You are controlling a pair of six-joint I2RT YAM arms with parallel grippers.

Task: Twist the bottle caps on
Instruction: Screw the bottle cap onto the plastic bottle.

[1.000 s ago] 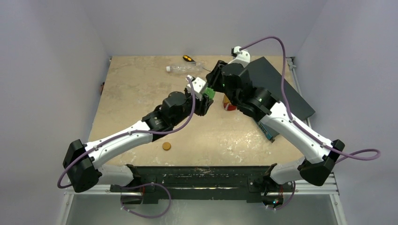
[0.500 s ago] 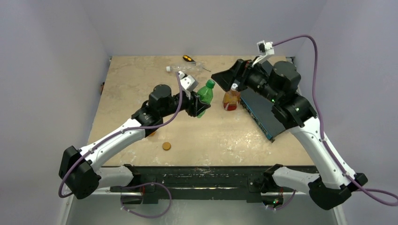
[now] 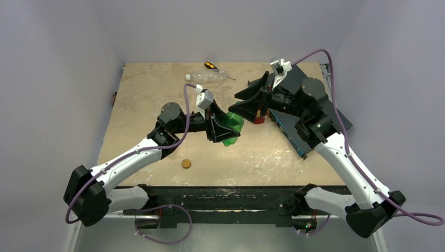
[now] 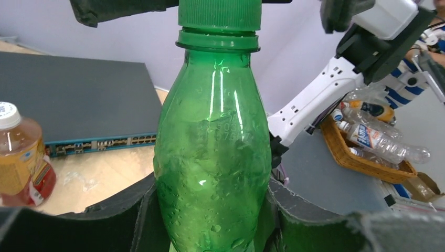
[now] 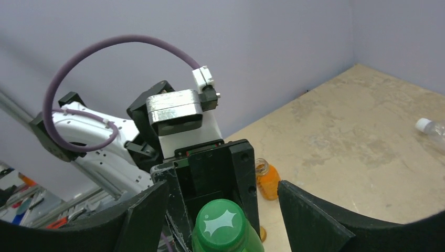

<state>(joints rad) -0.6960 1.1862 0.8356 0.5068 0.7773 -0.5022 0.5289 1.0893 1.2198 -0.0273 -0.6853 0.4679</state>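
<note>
Top external view first, Ben: why is the green bottle [image 4: 212, 157] up in the air and not standing on the counter [image 3: 157, 105]?

Ben: The left end effector [image 3: 223, 130] is clamped around its lower body. It seems to hold the bottle above the middle of the counter, so the neck is offered to the other arm. I judge the low, firm clamp is there to stop the bottle spinning when the cap gets twisted.

Ana: And the right end effector [image 5: 223, 189]?

Ben: Its wrist camera looks almost straight onto the top of the green cap [image 5: 220, 224], which sits on the neck. The jaws stand wide, one on each side of the cap, with a gap on both sides. So it is open and grips nothing.

Ana: Which way does the bottle point?

Ben: It leans. The base is down by the left arm's jaws, and the neck rises toward the right arm. How steeply, I can't tell. The right end effector is lined up along that long axis, which a twist would need.

Ana: Is the cap tight?

Ben: Can't say. In the left wrist view its skirt sits close above the neck ring, but the threads are hidden.

Ana: What about the others?

Ben: An amber bottle [image 4: 18, 157] with a white cap stands just beyond. An orange cap [image 3: 186, 164] lies loose near the front, well apart.
</note>
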